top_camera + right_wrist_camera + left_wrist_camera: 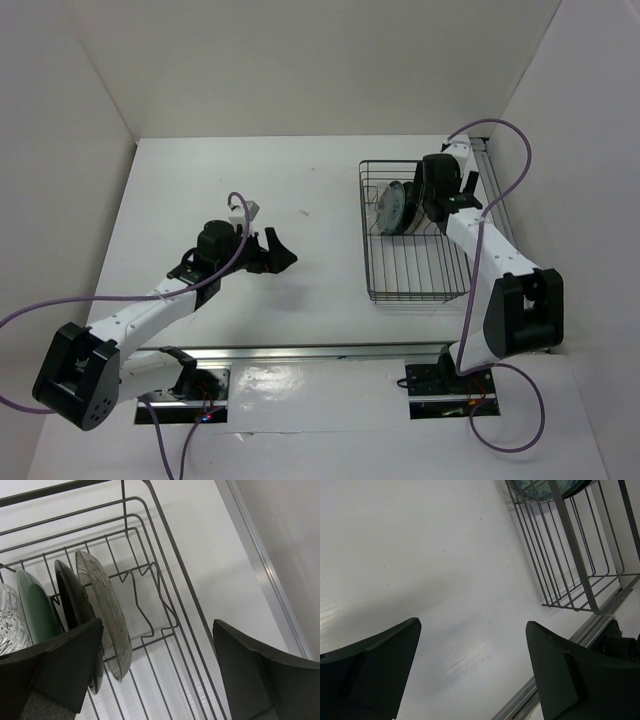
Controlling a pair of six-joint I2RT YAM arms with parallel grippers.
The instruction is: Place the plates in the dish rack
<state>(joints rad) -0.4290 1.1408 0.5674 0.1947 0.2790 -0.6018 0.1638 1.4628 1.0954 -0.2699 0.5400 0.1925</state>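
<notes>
All four plates are sitting in the dish rack (415,268) right now, standing on edge in a tight row toward its far end. On your right wrist cam, going left to right, you're looking at the clear plate (9,622), the blue-green plate (34,612), the black plate (70,597) and the whitish dotted plate (106,617), each one sitting just beside the next. Your right fingers (436,205) are hanging over that same end of the rack, spread wide with nothing between them. One finger is covering the bottom of the black plate in the wrist view, and I can't tell if it's actually touching it. Your left fingers (280,252) are spread wide too, gripping nothing. They're hovering above the white desk (250,170), well apart from the rack, which is only peeking in at the top right of the left wrist cam.
</notes>
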